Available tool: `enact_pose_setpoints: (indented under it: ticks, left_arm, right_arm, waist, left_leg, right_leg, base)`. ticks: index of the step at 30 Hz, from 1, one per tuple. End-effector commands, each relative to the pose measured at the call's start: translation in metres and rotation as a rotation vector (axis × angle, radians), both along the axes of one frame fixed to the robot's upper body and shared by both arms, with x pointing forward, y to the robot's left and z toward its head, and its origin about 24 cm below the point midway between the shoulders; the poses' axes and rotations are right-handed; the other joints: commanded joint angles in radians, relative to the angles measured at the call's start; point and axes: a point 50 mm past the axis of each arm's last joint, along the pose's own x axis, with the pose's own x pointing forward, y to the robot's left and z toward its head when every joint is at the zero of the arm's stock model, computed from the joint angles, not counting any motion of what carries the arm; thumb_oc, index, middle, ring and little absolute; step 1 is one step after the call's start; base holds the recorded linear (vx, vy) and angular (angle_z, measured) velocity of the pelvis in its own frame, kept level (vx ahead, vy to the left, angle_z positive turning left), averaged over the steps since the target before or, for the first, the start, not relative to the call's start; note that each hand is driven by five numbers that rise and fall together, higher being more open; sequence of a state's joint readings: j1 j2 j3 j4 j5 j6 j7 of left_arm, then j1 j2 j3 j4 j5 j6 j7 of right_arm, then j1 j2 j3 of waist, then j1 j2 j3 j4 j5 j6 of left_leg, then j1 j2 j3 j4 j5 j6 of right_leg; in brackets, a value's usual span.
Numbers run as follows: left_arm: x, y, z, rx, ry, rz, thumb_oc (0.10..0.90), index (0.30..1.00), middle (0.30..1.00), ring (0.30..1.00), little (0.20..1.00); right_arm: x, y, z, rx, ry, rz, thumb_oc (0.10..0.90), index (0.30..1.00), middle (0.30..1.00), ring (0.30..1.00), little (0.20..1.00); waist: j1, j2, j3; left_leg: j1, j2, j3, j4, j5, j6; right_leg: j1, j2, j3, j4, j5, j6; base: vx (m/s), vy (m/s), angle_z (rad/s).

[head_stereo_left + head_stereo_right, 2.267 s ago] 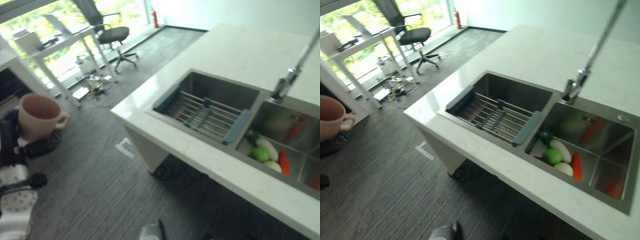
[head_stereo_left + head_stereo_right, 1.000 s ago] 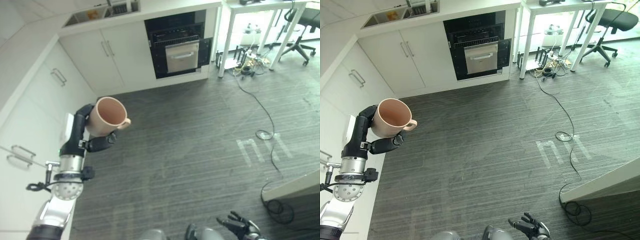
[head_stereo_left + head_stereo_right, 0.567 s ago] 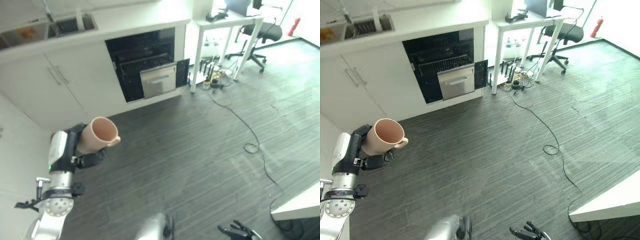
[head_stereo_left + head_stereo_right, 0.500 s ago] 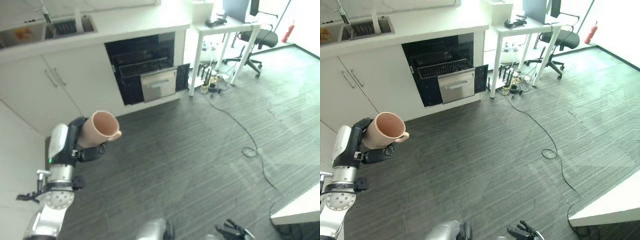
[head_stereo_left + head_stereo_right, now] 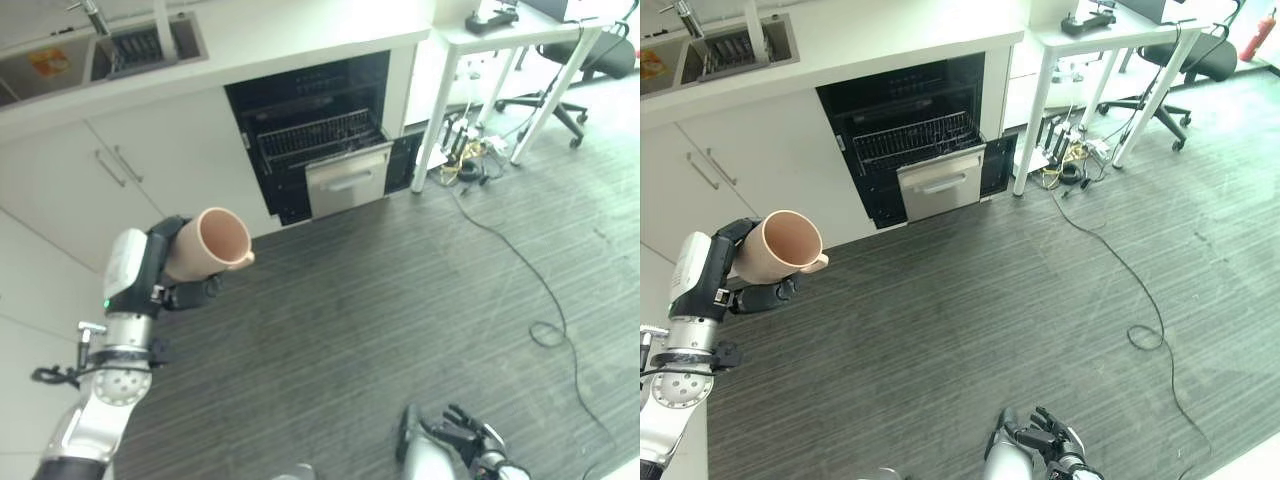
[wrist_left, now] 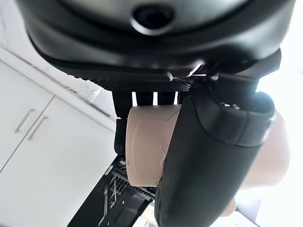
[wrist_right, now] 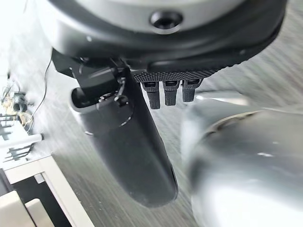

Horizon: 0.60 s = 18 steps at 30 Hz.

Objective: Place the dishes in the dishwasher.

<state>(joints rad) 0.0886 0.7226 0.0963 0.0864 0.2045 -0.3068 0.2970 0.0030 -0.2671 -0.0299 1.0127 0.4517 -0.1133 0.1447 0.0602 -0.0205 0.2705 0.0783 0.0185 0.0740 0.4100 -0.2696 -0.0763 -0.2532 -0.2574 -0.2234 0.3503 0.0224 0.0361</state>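
Left eye view: smooth round mug (image 5: 205,243) in left hand (image 5: 140,270)

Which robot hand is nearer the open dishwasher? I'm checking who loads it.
Left. The left robot hand holds the mug up, above the floor short of the dishwasher; the right robot hand hangs low, farther back.

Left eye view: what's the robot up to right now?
The left robot hand is curled round a pink mug, held up in the air on its side. The dishwasher under the counter stands open with its rack pulled out, some way off across the floor. The mug is not yet loaded. The right robot hand hangs low, holding nothing.
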Motion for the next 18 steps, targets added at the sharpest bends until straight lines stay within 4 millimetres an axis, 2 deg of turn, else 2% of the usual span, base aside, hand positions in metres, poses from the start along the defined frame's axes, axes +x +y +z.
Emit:
enact_pose_setpoints:
  ticks: [1,2,3,4,5,6,8,9,11,12,13,14,15,16,17,18]
  left_arm:
    - [0.006,-0.018,0.077,0.051,-0.360,-0.080,0.400,0.300,0.300,0.300,0.300]
    - [0.006,-0.018,0.078,0.051,-0.367,-0.085,0.400,0.300,0.300,0.300,0.300]
    - [0.006,-0.018,0.079,0.048,-0.371,-0.092,0.400,0.300,0.300,0.300,0.300]
    - [0.008,-0.019,0.083,0.042,-0.379,-0.113,0.400,0.300,0.300,0.300,0.300]
    - [0.009,-0.020,0.084,0.040,-0.383,-0.123,0.400,0.300,0.300,0.300,0.300]
    - [0.010,-0.021,0.083,0.037,-0.380,-0.121,0.400,0.300,0.300,0.300,0.300]
    - [0.009,-0.021,0.081,0.035,-0.375,-0.114,0.400,0.300,0.300,0.300,0.300]
    - [0.009,-0.023,0.081,0.033,-0.376,-0.118,0.400,0.300,0.300,0.300,0.300]
    - [0.007,-0.026,0.080,0.029,-0.380,-0.119,0.400,0.300,0.300,0.300,0.300]
    - [0.006,-0.027,0.079,0.028,-0.381,-0.121,0.400,0.300,0.300,0.300,0.300]
    - [0.005,-0.028,0.077,0.027,-0.384,-0.123,0.400,0.300,0.300,0.300,0.300]
    - [0.000,-0.025,0.072,0.027,-0.380,-0.082,0.400,0.300,0.300,0.300,0.300]
    - [-0.002,-0.022,0.071,0.030,-0.380,-0.069,0.400,0.300,0.300,0.300,0.300]
    - [-0.002,-0.021,0.072,0.030,-0.382,-0.066,0.400,0.300,0.300,0.300,0.300]
    - [-0.004,-0.014,0.071,0.045,-0.384,-0.039,0.400,0.300,0.300,0.300,0.300]
    - [-0.004,-0.012,0.072,0.052,-0.385,-0.033,0.400,0.300,0.300,0.300,0.300]
  right_arm:
    - [0.010,-0.014,0.010,-0.058,-0.044,0.026,0.800,0.900,0.900,0.900,0.900]
    - [0.008,-0.019,0.011,-0.066,-0.054,0.017,0.800,0.900,0.900,0.900,0.900]
    - [0.006,-0.023,0.012,-0.074,-0.057,0.009,0.800,0.900,0.900,0.900,0.900]
    - [-0.001,-0.033,0.012,-0.089,-0.056,-0.021,0.800,0.900,0.900,0.900,0.900]
    - [-0.005,-0.039,0.013,-0.093,-0.055,-0.043,0.800,0.900,0.900,0.900,0.900]
    - [-0.007,-0.044,0.013,-0.097,-0.047,-0.057,0.800,0.900,0.900,0.900,0.900]
    - [-0.009,-0.045,0.012,-0.096,-0.035,-0.055,0.800,0.900,0.900,0.900,0.900]
    - [-0.010,-0.044,0.011,-0.097,-0.031,-0.055,0.800,0.900,0.900,0.900,0.900]
    - [-0.014,-0.041,0.008,-0.096,-0.018,-0.051,0.800,0.900,0.900,0.900,0.900]
    - [-0.016,-0.037,0.006,-0.094,-0.012,-0.053,0.800,0.900,0.900,0.900,0.900]
    - [-0.017,-0.035,0.005,-0.091,-0.009,-0.059,0.800,0.900,0.900,0.900,0.900]
    - [-0.013,-0.030,0.004,-0.089,-0.004,-0.046,0.800,0.900,0.900,0.900,0.900]
    - [-0.014,-0.028,0.003,-0.078,-0.002,-0.048,0.800,0.900,0.900,0.900,0.900]
    - [-0.014,-0.027,0.003,-0.073,-0.002,-0.046,0.800,0.900,0.900,0.900,0.900]
    - [-0.014,-0.020,0.001,-0.074,0.009,0.009,0.800,0.900,0.900,0.900,0.900]
    - [-0.013,-0.018,0.001,-0.075,0.014,0.019,0.800,0.900,0.900,0.900,0.900]
  waist:
    - [-0.005,0.015,-0.070]
    - [-0.009,0.019,-0.067]
    - [-0.018,0.028,-0.066]
    - [-0.037,0.043,-0.065]
    - [-0.042,0.046,-0.063]
    - [-0.030,0.052,-0.057]
    - [-0.014,0.057,-0.057]
    - [-0.010,0.061,-0.055]
    - [0.003,0.074,-0.044]
    - [0.010,0.068,-0.038]
    - [0.008,0.065,-0.041]
    - [0.028,0.073,-0.042]
    - [0.030,0.076,-0.050]
    - [0.030,0.078,-0.046]
    - [0.034,0.090,-0.055]
    - [0.037,0.094,-0.058]
  left_leg:
    - [0.052,0.166,0.007,-0.110,0.175,0.006]
    - [0.033,0.191,0.046,-0.094,0.235,-0.005]
    - [0.022,0.213,0.082,-0.083,0.258,-0.016]
    - [-0.009,0.254,0.164,-0.045,0.282,-0.045]
    - [-0.022,0.260,0.188,-0.021,0.286,-0.051]
    - [-0.048,0.174,0.153,-0.011,0.229,-0.030]
    - [-0.067,0.047,0.134,-0.051,0.153,0.014]
    - [-0.075,-0.005,0.152,-0.094,0.123,0.035]
    - [-0.142,-0.079,0.190,-0.110,0.101,0.075]
    - [-0.182,-0.089,0.239,-0.110,0.114,0.087]
    - [-0.189,-0.065,0.267,-0.110,0.104,0.087]
    - [-0.228,-0.079,0.230,-0.110,0.136,0.099]
    - [-0.216,-0.079,0.212,-0.110,0.108,0.098]
    - [-0.221,-0.071,0.236,-0.110,0.129,0.108]
    - [-0.216,-0.045,0.223,-0.110,0.117,0.108]
    - [-0.215,-0.038,0.217,-0.110,0.113,0.110]
  right_leg:
    - [0.074,0.002,-0.035,-0.050,-0.063,0.118]
    - [0.094,0.019,-0.068,-0.050,-0.086,0.092]
    - [0.109,0.032,-0.092,-0.050,-0.103,0.079]
    - [0.139,0.044,-0.137,-0.050,-0.148,0.063]
    - [0.153,0.046,-0.159,-0.050,-0.160,0.051]
    - [0.162,0.056,-0.161,-0.050,-0.166,0.044]
    - [0.165,0.070,-0.151,-0.050,-0.168,0.050]
    - [0.170,0.077,-0.156,-0.050,-0.173,0.055]
    - [0.177,0.094,-0.168,-0.050,-0.163,0.057]
    - [0.195,0.096,-0.164,-0.050,-0.175,0.058]
    - [0.214,0.100,-0.155,-0.050,-0.202,0.063]
    - [0.214,0.127,-0.146,-0.050,-0.202,0.053]
    - [0.227,0.137,-0.135,-0.050,-0.226,0.061]
    - [0.222,0.135,-0.154,-0.050,-0.211,0.054]
    - [0.243,0.163,-0.174,-0.050,-0.230,0.046]
    - [0.253,0.175,-0.179,-0.050,-0.233,0.045]
  base:
    - [0.76,-1.071,0.20]
    - [0.21,-0.399,0.69]
    - [0.30,-0.474,0.74]
    - [0.23,-0.352,0.92]
    - [0.28,-0.345,1.06]
    - [0.20,-0.176,1.28]
    - [0.21,-0.072,0.19]
    - [0.08,-0.002,-0.82]
    - [0.07,0.009,-0.40]
    - [0.20,0.003,-0.32]
    - [0.15,0.058,-0.34]
    - [0.21,0.086,-0.30]
    - [0.05,0.080,0.21]
    - [0.12,0.051,-0.27]
    - [0.04,0.041,-0.35]
    - [0.26,0.056,-0.56]
